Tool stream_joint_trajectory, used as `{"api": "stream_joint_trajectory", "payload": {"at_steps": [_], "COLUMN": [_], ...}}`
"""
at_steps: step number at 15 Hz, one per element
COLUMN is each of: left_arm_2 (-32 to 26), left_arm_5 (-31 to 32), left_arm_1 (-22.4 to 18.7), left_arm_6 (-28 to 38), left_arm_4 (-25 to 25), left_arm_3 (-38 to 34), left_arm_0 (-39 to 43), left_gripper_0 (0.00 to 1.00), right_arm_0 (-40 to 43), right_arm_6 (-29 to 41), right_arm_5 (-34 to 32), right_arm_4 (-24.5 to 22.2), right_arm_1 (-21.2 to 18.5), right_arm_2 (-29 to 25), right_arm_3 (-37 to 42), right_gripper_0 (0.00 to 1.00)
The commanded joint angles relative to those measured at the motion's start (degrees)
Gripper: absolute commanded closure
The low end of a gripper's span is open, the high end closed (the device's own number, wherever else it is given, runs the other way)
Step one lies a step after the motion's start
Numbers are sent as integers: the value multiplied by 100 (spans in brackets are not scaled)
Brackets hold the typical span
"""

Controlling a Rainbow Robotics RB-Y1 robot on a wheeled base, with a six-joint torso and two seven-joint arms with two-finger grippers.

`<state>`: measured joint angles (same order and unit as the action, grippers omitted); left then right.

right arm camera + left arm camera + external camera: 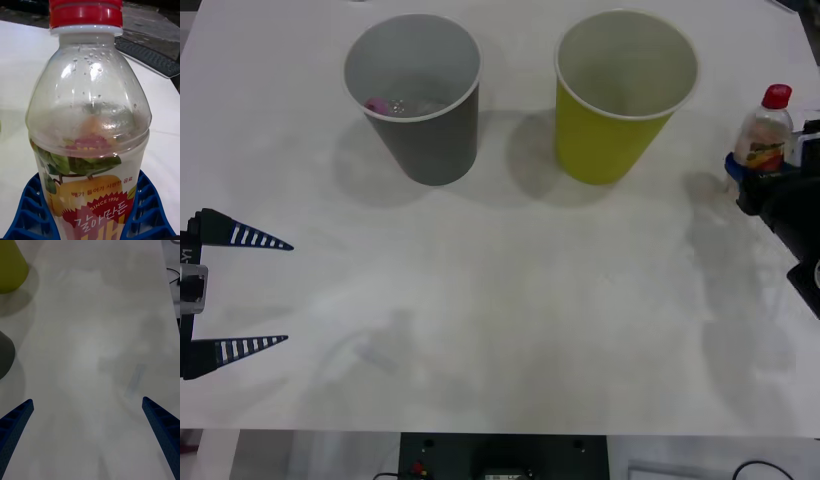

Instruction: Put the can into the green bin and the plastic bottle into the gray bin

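Note:
The plastic bottle (766, 128) is held upright above the table's right edge, clear with a red cap and an orange and yellow label (90, 112). My right gripper (752, 166) (90, 195) is shut on its lower body, one blue finger on each side. To its left stands the yellow-green bin (605, 148) (9, 266), and further left the gray bin (435, 150) (4, 352). My left gripper (285, 293) (87, 402) hangs open at the table's left edge, holding nothing. The can is out of view.
A small pink and clear thing (385, 104) lies at the bottom of the gray bin; I cannot tell what it is. The white table (510, 300) stretches bare between the two arms and in front of both bins.

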<state>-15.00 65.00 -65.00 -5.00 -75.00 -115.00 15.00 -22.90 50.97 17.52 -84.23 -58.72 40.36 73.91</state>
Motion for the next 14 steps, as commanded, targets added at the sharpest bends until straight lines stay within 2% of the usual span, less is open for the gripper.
{"api": "stream_joint_trajectory", "payload": {"at_steps": [1,3,9,11,14], "left_arm_2": [0,0,0,0,0], "left_arm_5": [0,0,0,0,0], "left_arm_1": [0,0,0,0,0], "left_arm_6": [0,0,0,0,0], "left_arm_4": [0,0,0,0,0], "left_arm_3": [0,0,0,0,0], "left_arm_0": [0,0,0,0,0], "left_gripper_0": [0,0,0,0,0], "right_arm_0": [673,1279,2606,2826,2826], "right_arm_6": [1,-34,-131,-131,-43], "right_arm_5": [-1120,-2183,-4978,-5795,-6859], "right_arm_4": [-727,-1105,-1184,-902,-516], "right_arm_1": [-333,-526,-631,-570,-421], "right_arm_2": [-863,-1733,-3921,-4537,-5178], "right_arm_3": [660,1275,2796,3121,3340], "right_gripper_0": [100,100,100,100,100]}}
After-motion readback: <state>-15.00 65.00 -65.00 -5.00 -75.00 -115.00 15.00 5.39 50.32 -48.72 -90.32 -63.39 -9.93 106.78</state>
